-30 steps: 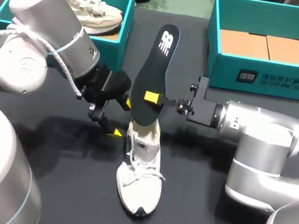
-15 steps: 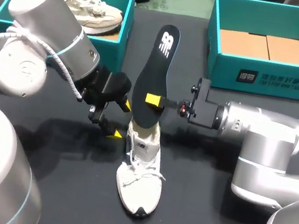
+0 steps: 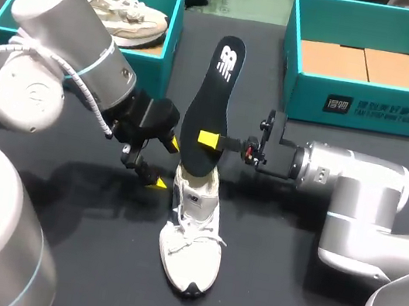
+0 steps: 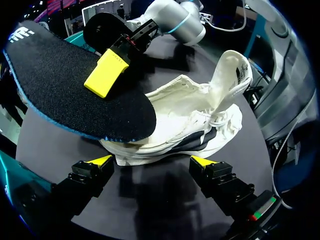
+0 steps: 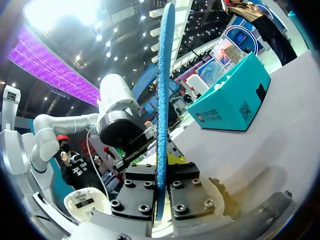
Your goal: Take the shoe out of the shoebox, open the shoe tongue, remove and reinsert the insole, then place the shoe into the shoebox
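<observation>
Insole (image 3: pixel 209 107) stays pinched upright over shoe (image 3: pixel 191 233) by right fingers (image 3: pixel 207 137), whose arm edged outward; left fingers (image 3: pixel 157 182) remain spread, empty.

Even overhead light, soft shadows on dark table (image 3: pixel 242 301)

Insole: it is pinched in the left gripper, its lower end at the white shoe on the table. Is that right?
No. The right gripper pinches the insole, not the left; the head view shows it, with the left gripper open beside the white shoe. The insole's lower end is at the shoe, as stated.
</observation>
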Robot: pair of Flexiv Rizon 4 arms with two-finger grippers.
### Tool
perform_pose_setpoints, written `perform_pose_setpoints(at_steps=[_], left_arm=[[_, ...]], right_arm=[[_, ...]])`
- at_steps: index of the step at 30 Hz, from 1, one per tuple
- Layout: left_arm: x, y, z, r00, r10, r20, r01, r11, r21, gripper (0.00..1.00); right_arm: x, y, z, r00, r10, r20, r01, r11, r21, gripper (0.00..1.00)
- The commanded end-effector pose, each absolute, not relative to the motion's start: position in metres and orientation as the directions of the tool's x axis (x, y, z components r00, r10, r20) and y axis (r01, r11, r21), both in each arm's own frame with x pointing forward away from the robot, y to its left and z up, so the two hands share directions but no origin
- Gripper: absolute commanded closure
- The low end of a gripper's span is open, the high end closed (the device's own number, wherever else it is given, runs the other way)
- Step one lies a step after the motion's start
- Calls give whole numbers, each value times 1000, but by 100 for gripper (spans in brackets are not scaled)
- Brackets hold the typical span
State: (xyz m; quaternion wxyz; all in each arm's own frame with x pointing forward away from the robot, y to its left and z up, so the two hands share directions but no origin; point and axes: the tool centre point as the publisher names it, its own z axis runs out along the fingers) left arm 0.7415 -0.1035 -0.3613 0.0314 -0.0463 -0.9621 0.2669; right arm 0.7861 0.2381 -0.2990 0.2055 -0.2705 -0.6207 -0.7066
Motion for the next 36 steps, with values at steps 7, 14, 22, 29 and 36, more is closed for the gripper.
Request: perform_pose_setpoints(at_steps=[7,14,22,29,36], left_arm=[[740,-103,-361,-994,105,33,73,854,-516,0],[740,-103,-361,-994,105,33,73,854,-516,0],[740,-103,-361,-994,105,33,73,854,-516,0],[740,-103,-361,-994,105,33,73,854,-516,0],[740,-103,-361,-994,105,33,73,854,-516,0]], right_arm=[[781,238,-309,-770,58,636,626,-129,770,100],[773,241,-316,-765,51,642,636,-99,765,100],[761,244,-330,-754,45,655,651,-85,755,100],[751,243,-343,-741,42,670,665,-94,741,100],[738,245,-350,-722,70,689,685,-69,725,100]])
